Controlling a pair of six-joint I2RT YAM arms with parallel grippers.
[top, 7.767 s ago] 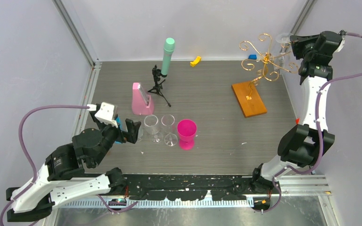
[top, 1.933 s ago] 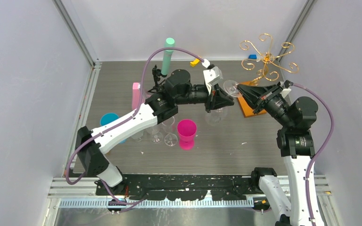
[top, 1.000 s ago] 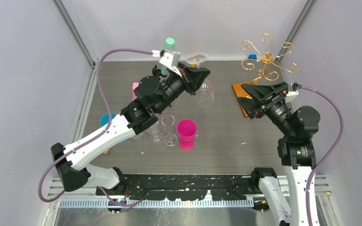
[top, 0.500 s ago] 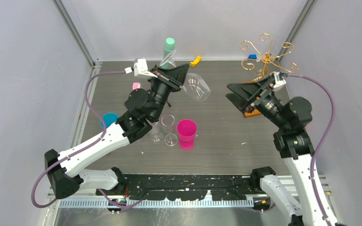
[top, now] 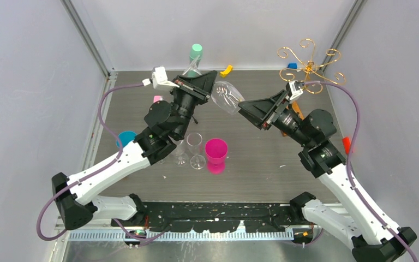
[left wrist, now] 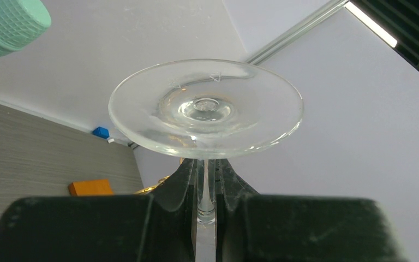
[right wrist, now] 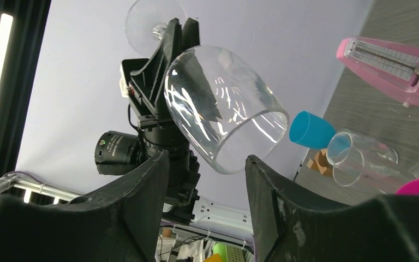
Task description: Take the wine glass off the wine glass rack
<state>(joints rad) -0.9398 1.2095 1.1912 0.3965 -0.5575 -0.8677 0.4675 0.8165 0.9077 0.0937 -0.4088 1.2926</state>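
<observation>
The clear wine glass (top: pixel 226 97) hangs in the air over the table's middle, tilted, with its foot (left wrist: pixel 205 109) up and its bowl (right wrist: pixel 218 114) pointing toward my right arm. My left gripper (top: pixel 203 83) is shut on its thin stem (left wrist: pixel 205 188). My right gripper (top: pixel 246 111) stands open just short of the bowl's rim, its fingers (right wrist: pixel 142 191) on either side and not touching it. The wine glass rack (top: pixel 308 65), gold wire with scroll arms, stands at the back right with nothing on it. Its wooden base (left wrist: pixel 90 187) is mostly hidden behind my right arm in the top view.
Two clear glasses (top: pixel 188 147) and a magenta cup (top: pixel 216 153) stand near the table's middle. A blue cup (top: pixel 124 137) sits to the left. A teal microphone (top: pixel 195 54), a pink metronome (right wrist: pixel 398 65) and a yellow piece (top: pixel 227 70) lie farther back.
My right arm has swung left toward the glass and its jaws have opened, then narrowed. My left arm has risen and tilted the glass, then held nearly still.
</observation>
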